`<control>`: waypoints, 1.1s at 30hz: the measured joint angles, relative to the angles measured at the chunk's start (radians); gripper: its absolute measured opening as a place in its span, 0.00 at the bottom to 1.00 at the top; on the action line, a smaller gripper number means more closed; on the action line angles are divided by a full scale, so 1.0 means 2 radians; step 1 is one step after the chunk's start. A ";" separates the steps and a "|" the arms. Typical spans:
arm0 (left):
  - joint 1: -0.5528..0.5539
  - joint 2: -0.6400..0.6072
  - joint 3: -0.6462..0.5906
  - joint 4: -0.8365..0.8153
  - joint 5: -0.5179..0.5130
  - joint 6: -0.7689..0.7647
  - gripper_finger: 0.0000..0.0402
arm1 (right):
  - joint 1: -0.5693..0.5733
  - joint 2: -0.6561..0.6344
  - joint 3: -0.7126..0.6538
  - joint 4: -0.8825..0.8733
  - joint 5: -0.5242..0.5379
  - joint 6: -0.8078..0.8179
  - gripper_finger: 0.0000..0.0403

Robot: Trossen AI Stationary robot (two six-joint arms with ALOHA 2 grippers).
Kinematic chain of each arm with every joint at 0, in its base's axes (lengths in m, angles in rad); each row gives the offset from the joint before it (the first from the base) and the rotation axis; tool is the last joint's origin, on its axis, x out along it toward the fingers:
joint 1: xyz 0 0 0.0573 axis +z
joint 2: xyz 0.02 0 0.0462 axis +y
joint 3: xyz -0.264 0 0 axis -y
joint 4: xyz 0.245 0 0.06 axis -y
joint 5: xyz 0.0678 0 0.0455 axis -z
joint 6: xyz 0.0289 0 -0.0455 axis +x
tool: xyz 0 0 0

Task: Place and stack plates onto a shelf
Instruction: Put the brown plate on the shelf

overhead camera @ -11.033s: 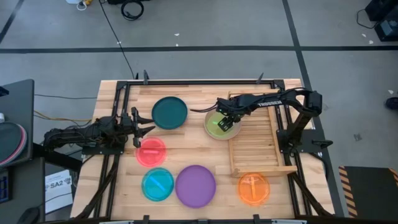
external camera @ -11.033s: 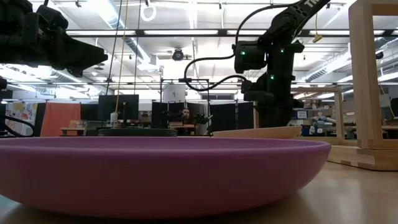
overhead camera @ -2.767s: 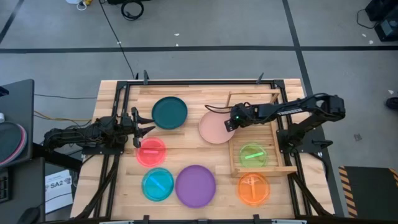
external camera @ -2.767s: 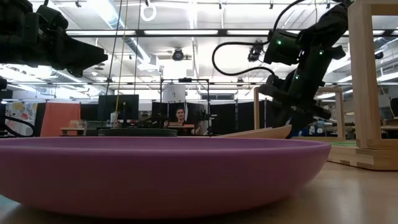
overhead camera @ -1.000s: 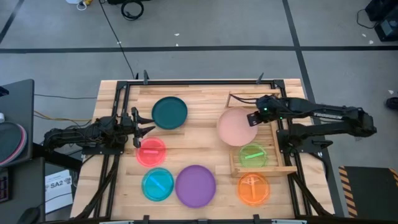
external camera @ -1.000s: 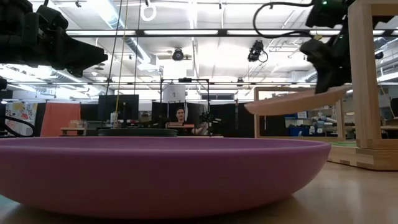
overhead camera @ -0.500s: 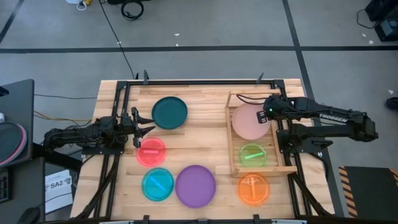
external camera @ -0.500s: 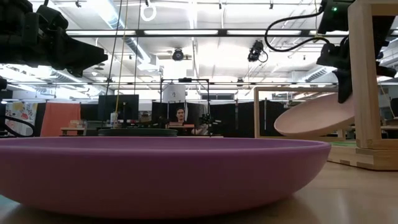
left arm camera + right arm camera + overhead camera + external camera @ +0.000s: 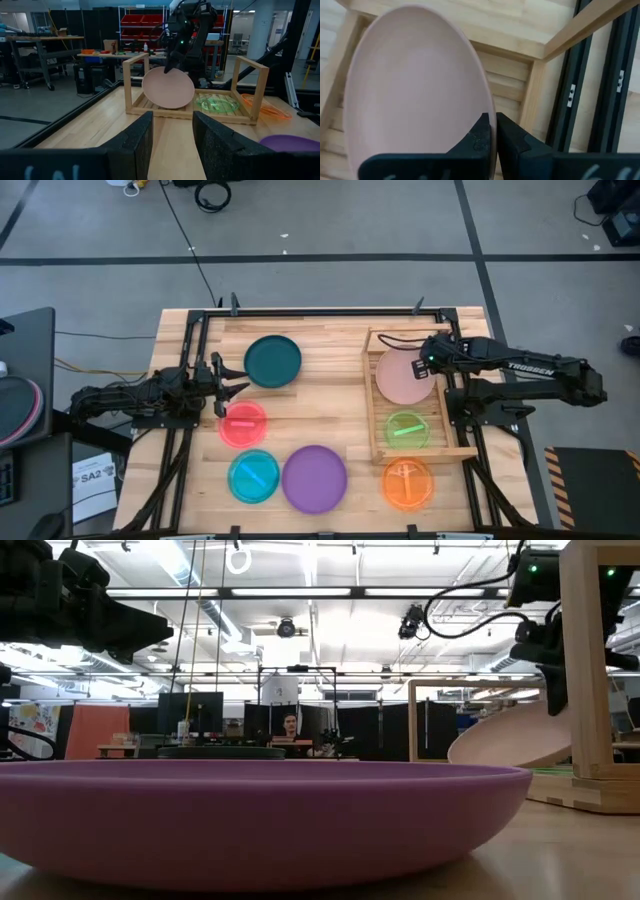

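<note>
Pink plate [image 9: 404, 376], pinched at rim by right gripper [image 9: 428, 366], now tilted low inside shelf [image 9: 372, 408] far end, beside green plate [image 9: 405, 428]; was over table seconds ago. Release seems next. Left gripper [image 9: 229, 383] idle, fingers apart, by red-pink plate [image 9: 243, 424].

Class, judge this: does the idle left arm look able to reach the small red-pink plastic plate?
Probably yes: the left tool hangs open beside the red-pink plate, with nothing between them.

White lettering reading "TROSSEN" runs along the dark right robot arm [image 9: 528, 367] in the high view. A white paper sheet [image 9: 92, 478] lying beside the wooden table's left edge carries "SA2" in bold black print.
</note>
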 joint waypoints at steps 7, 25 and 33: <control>0.000 0.000 0.000 0.000 0.000 0.000 0.36 | 0.000 0.003 -0.012 0.012 0.000 0.002 0.05; 0.000 0.000 0.000 0.000 0.000 0.000 0.36 | 0.000 0.003 -0.013 0.027 0.002 -0.002 0.11; 0.000 0.000 0.000 0.000 0.000 0.000 0.36 | 0.000 0.003 -0.013 0.026 0.002 -0.002 0.22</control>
